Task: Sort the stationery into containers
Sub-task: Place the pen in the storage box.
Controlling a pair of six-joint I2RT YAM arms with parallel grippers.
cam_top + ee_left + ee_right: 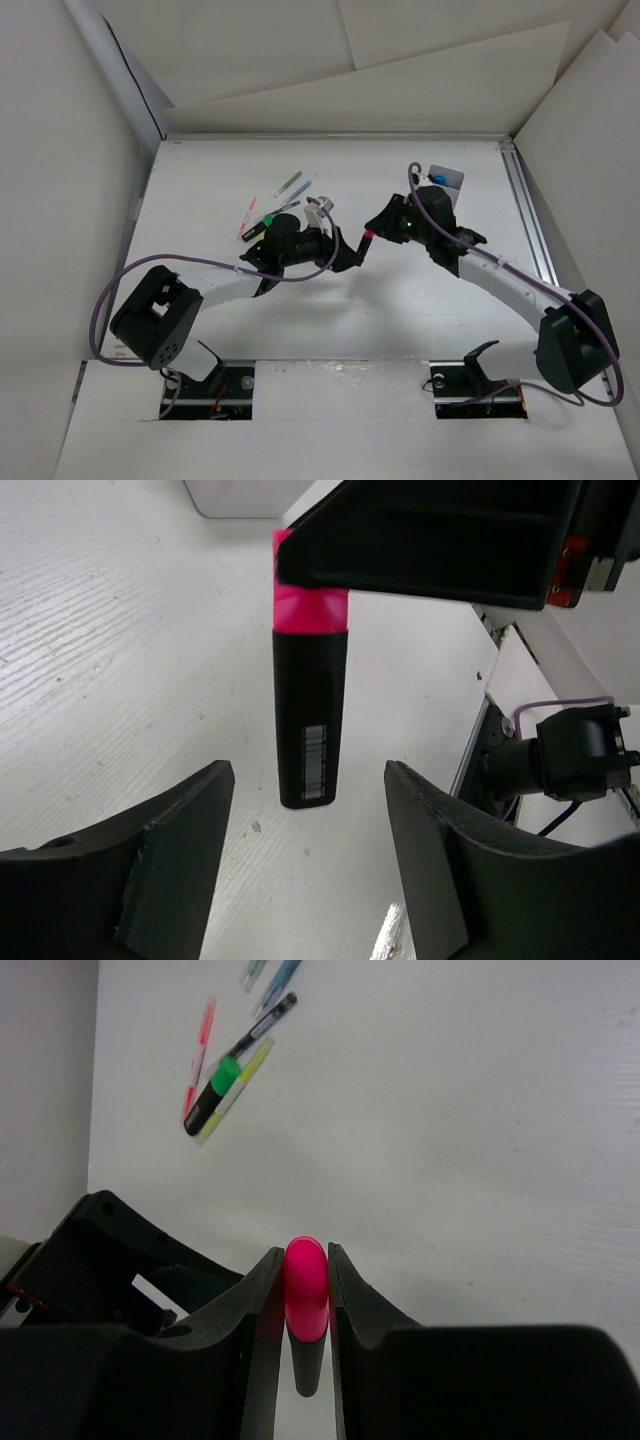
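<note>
A black highlighter with a pink end hangs over the table's middle. My right gripper is shut on its pink cap. In the left wrist view the highlighter points down between the fingers of my left gripper, which is open and does not touch it. The left gripper sits just below left of the right one. The pale box stands at the back right, with something blue in it. More stationery lies at the back left.
The loose pile holds a green-capped black marker, a thin orange pen, a yellow one and blue-grey pens. White walls close the table on the left, back and right. A metal rail runs along the right edge.
</note>
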